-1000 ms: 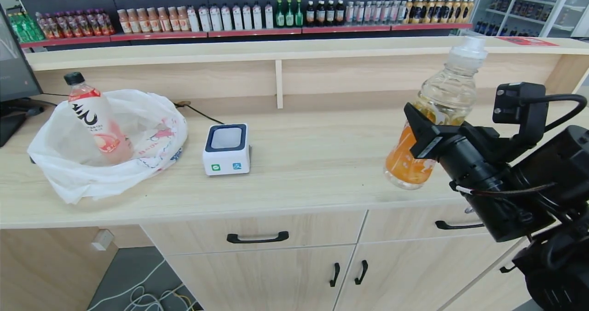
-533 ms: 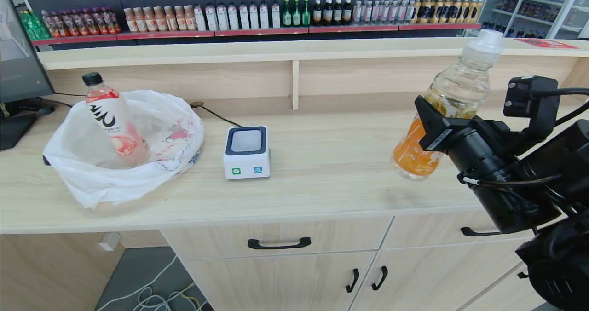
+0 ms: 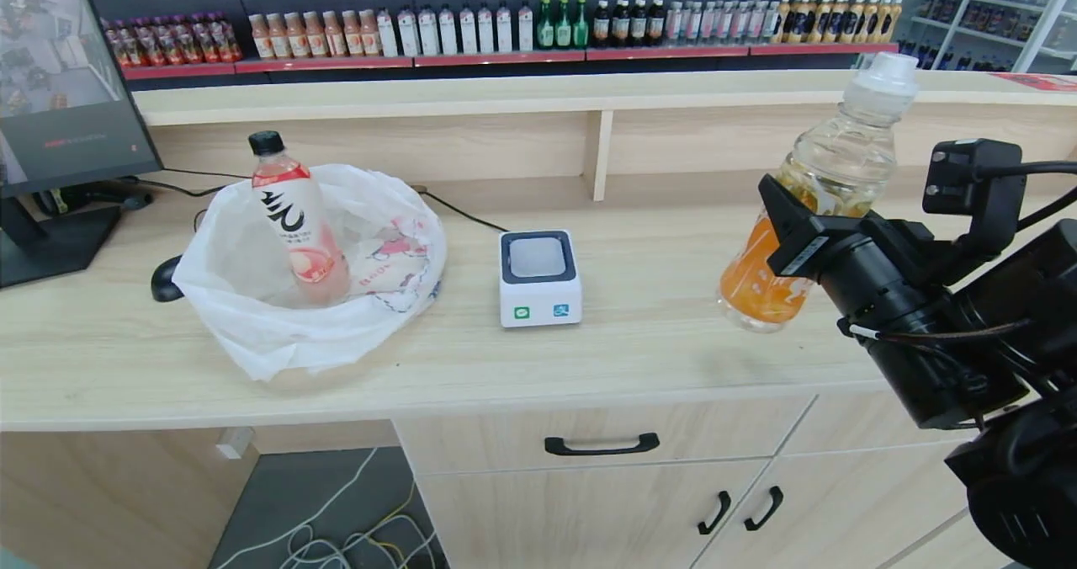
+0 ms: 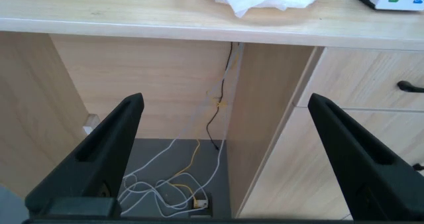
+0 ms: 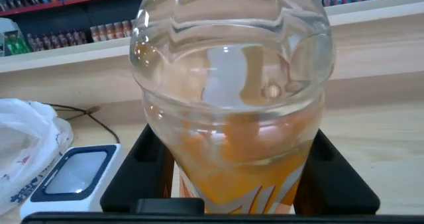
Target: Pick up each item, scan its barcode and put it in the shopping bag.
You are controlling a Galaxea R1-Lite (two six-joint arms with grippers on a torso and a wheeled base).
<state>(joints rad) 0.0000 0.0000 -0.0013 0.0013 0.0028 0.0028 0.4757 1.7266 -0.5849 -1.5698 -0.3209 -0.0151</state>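
My right gripper [image 3: 787,236] is shut on an orange-drink bottle [image 3: 808,207] with a white cap, held tilted above the counter's right end. Seen from the right wrist, the orange-drink bottle [image 5: 232,98] sits between both fingers. The white barcode scanner [image 3: 539,278] stands mid-counter, left of the held bottle; the barcode scanner [image 5: 69,174] also appears in the right wrist view. A white shopping bag [image 3: 252,316] lies open on the left with a pink bottle [image 3: 296,215] standing in it. My left gripper [image 4: 225,158] is open, low in front of the cabinet, below the counter edge.
A monitor [image 3: 59,64] on a black stand occupies the counter's far left, with a dark mouse [image 3: 164,281] beside the bag. A raised wooden ledge [image 3: 538,93] runs behind the counter. Drawers with black handles [image 3: 602,446] are below. Cables [image 4: 179,184] lie on the floor.
The camera has shifted, so the counter scene sits further right in the picture. The right gripper still holds the bottle, now slightly higher than a second ago.
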